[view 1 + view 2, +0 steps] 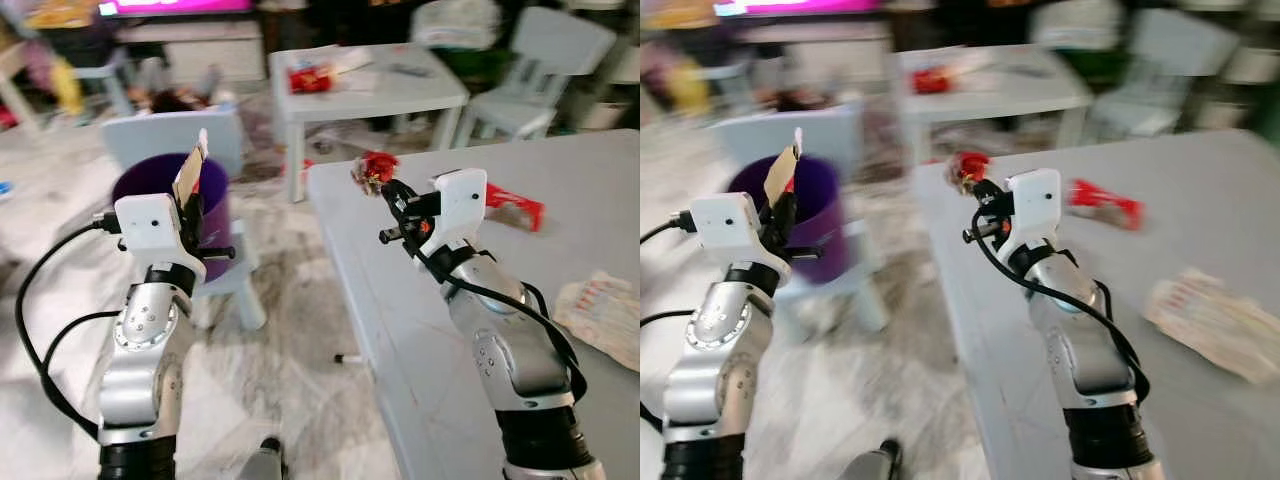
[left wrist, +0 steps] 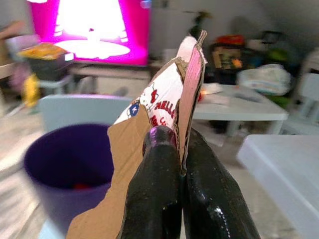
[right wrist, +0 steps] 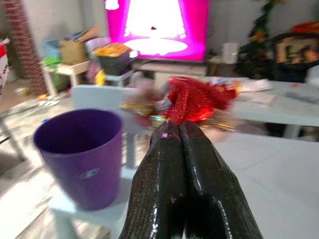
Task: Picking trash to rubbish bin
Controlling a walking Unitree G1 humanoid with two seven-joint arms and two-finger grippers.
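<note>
A purple bin [image 1: 165,190] stands on a pale blue child's chair [image 1: 170,135], to the left of the grey table [image 1: 400,330]. My left gripper [image 1: 193,205] is shut on a torn piece of printed cardboard [image 2: 164,107], held upright at the bin's near rim. My right gripper [image 1: 392,192] is shut on a crumpled red shiny wrapper [image 1: 377,166], held above the table's left corner, to the right of the bin [image 3: 82,154]. Something red lies at the bottom of the bin [image 2: 70,164].
A red packet [image 1: 516,207] lies on the grey table behind my right arm. A crumpled pale wrapper [image 1: 605,310] lies at the table's right edge. A second small table [image 1: 375,85] with red litter and another pale chair [image 1: 535,75] stand further back. A bright screen [image 3: 157,27] glows behind.
</note>
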